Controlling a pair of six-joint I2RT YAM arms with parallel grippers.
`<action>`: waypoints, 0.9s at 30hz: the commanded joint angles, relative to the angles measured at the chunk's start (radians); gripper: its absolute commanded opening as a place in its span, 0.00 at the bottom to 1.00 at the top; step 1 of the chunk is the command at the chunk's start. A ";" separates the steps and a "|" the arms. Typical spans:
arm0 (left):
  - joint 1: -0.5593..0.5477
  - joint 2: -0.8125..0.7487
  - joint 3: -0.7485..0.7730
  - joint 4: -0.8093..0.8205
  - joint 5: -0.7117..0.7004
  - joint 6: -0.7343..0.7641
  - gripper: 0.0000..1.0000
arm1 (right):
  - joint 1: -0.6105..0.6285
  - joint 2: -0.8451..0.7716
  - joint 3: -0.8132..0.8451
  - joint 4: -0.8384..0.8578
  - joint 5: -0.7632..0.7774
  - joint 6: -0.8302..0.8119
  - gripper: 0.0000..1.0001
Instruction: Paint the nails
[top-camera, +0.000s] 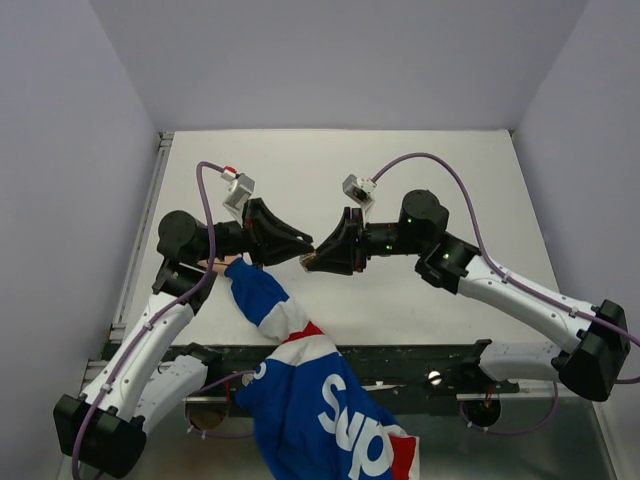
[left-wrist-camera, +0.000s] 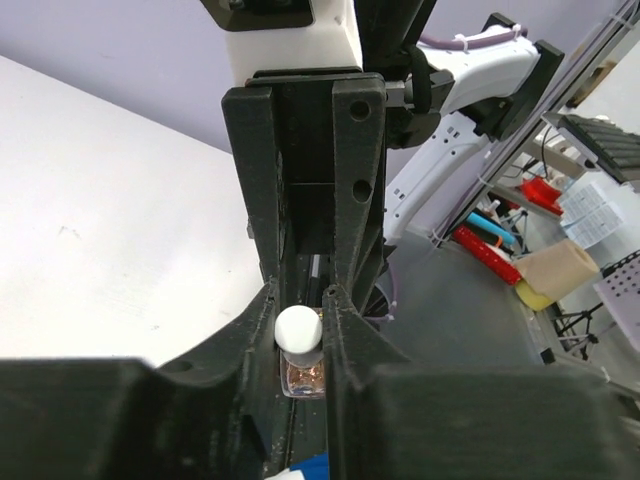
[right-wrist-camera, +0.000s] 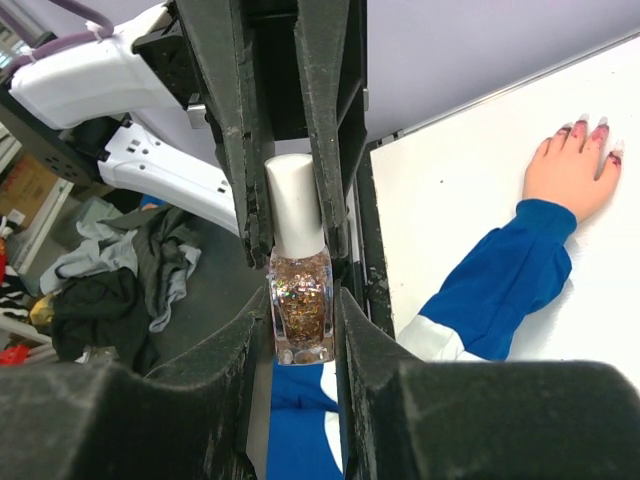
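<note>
A small clear polish bottle (right-wrist-camera: 302, 310) with coppery glitter and a white cap (right-wrist-camera: 296, 205) hangs between both grippers above the table's middle. My right gripper (right-wrist-camera: 302, 300) is shut on its glass body. My left gripper (left-wrist-camera: 300, 300) is shut on the cap (left-wrist-camera: 298, 327). In the top view the two grippers, left (top-camera: 298, 247) and right (top-camera: 320, 260), meet tip to tip. A bare hand (right-wrist-camera: 570, 170) lies flat on the table, with pinkish-red nails (right-wrist-camera: 598, 130), in a blue, white and red sleeve (top-camera: 300, 370). In the top view the hand (top-camera: 212, 264) is mostly hidden under my left arm.
The white table (top-camera: 420, 170) is walled at the back and both sides. A black rail (top-camera: 400, 358) runs along its near edge, and the sleeve crosses it. Off the table lie clothes (right-wrist-camera: 120, 290) and shelves with clutter (left-wrist-camera: 560, 250).
</note>
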 joint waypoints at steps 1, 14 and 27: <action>0.005 -0.014 -0.005 0.008 -0.022 0.017 0.16 | -0.006 -0.023 -0.016 0.031 -0.006 0.008 0.01; 0.002 -0.051 0.072 -0.334 -0.337 0.203 0.00 | -0.005 -0.018 -0.015 -0.054 0.264 -0.093 0.01; -0.139 0.081 0.172 -0.537 -0.822 0.172 0.00 | 0.060 0.084 0.036 -0.123 0.810 -0.207 0.01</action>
